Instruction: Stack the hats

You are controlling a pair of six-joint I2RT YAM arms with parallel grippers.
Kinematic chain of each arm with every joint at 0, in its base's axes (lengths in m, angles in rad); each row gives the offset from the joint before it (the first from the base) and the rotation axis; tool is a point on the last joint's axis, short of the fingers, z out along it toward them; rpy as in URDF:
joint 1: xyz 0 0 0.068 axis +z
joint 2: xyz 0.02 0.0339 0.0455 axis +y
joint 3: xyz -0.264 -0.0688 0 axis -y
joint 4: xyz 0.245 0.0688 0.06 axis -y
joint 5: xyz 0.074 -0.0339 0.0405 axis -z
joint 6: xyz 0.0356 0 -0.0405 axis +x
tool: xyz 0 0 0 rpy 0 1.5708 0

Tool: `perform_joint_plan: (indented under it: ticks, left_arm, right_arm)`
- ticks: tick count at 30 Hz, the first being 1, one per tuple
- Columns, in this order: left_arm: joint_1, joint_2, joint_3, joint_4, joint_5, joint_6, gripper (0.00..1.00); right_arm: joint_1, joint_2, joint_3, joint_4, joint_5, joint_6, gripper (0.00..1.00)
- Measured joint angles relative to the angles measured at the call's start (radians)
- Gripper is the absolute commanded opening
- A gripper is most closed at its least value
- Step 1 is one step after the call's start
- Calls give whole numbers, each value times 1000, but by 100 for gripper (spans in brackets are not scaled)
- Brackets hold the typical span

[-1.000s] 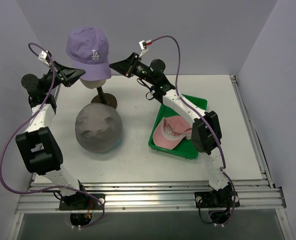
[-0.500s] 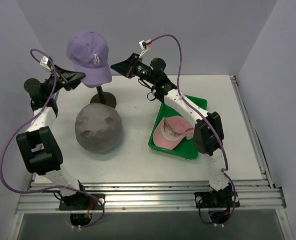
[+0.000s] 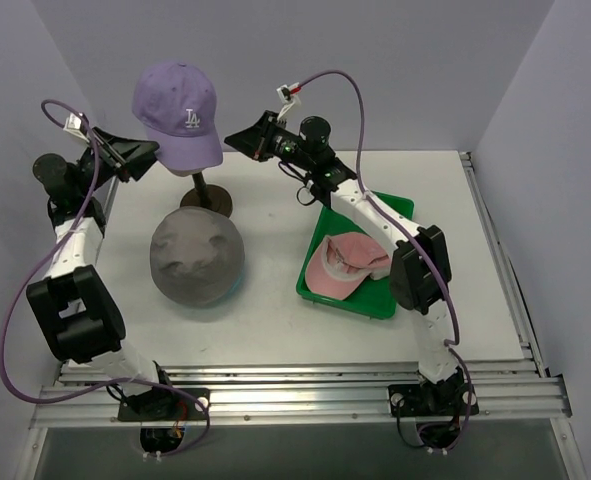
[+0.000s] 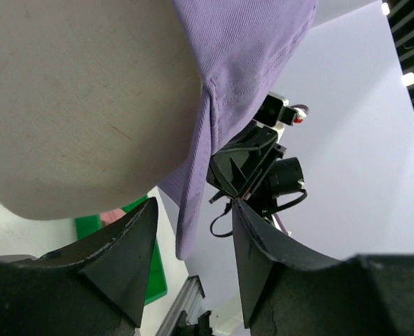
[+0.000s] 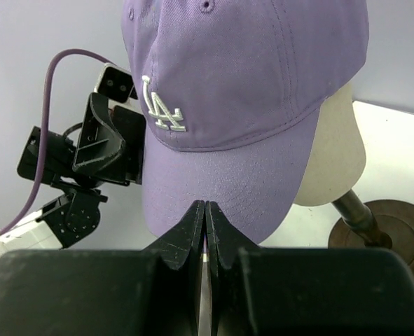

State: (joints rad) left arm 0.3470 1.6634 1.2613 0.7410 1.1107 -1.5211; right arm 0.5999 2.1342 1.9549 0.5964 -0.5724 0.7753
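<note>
Step in hand, by my reading: letting go of the lilac LA cap (image 3: pixel 175 105) on the mannequin head (image 5: pixel 333 161); 0 of 3 hats stacked.

Left gripper (image 4: pixel 194 210): jaws parted, holding nothing, beside the head.

Right gripper (image 5: pixel 204 206): fingers pressed together, tips at the brim (image 5: pixel 221 189); nothing visibly held.

Next move likely takes both grippers away, leaving the cap on the head.

Grey floppy hat (image 3: pixel 197 258): on the table (image 3: pixel 275 320).

Green tray (image 3: pixel 400 205): 1 pink baseball cap (image 3: pixel 340 265) inside.
</note>
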Motion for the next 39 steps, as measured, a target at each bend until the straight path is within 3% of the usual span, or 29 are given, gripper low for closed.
perform_joint_plan:
  ticks: [4, 11, 22, 29, 39]
  left_arm:
    - [34, -23, 31, -118, -29, 94, 59]
    - [60, -79, 197, -558, -182, 407, 67]
    - [53, -64, 396, -804, -349, 622, 68]
    - [53, -17, 448, -796, -341, 688, 70]
    - [51, 165, 514, -499, -143, 622, 70]
  right_arm:
    - [-6, -13, -8, -12, 0, -14, 0]
    - [-31, -66, -71, -21, 0, -33, 0]
    - [-57, -156, -177, -32, 14, -84, 0]
    - [-63, -200, -222, -38, 23, -127, 0]
    - [-65, -243, -272, -55, 26, -179, 0]
